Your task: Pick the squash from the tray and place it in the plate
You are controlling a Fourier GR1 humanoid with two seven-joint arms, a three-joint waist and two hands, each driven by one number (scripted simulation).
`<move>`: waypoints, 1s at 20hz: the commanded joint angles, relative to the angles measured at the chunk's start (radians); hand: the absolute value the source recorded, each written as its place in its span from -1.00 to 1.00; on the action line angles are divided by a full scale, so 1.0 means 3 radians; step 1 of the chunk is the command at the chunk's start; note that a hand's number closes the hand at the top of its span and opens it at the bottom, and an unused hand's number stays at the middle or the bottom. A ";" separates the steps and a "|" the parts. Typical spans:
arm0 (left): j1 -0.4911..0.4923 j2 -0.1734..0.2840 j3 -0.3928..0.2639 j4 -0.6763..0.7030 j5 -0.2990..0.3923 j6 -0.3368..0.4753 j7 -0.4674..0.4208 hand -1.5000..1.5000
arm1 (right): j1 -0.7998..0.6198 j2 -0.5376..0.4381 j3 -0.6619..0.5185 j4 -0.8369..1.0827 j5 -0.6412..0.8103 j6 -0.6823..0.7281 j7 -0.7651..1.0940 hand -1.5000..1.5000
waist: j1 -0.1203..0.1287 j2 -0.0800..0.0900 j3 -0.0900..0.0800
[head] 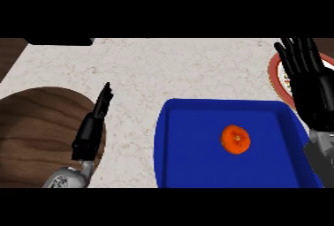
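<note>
Where the wooden board [36, 132] meets the pale counter [169, 66] at nine o'clock, the left hand [91, 128] lies edge-on, fingers straight, holding nothing. Blue tray [173, 145], five o'clock: one orange squash [235, 139] lying near its middle, untouched. Right hand [306, 75], two o'clock: fingers straight and spread, empty, over the red-rimmed plate [274, 75] just beyond the tray's far right corner.

Orange squash [235, 139] seen lying in the blue tray [189, 145] on the pale speckled bench [169, 66], right hand [305, 75] held open above the red-rimmed plate [275, 77] at the right edge, left hand [94, 121] held straight, edge-on, left of the tray.
</note>
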 commanded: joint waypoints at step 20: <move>0.0560 0.0075 0.0395 0.0198 0.0804 -0.0611 0.0857 0.00 | 0.1727 -0.0245 -0.0792 -0.0519 0.1073 -0.0958 -0.0146 -1.00 | -0.0117 0.0029 -0.0024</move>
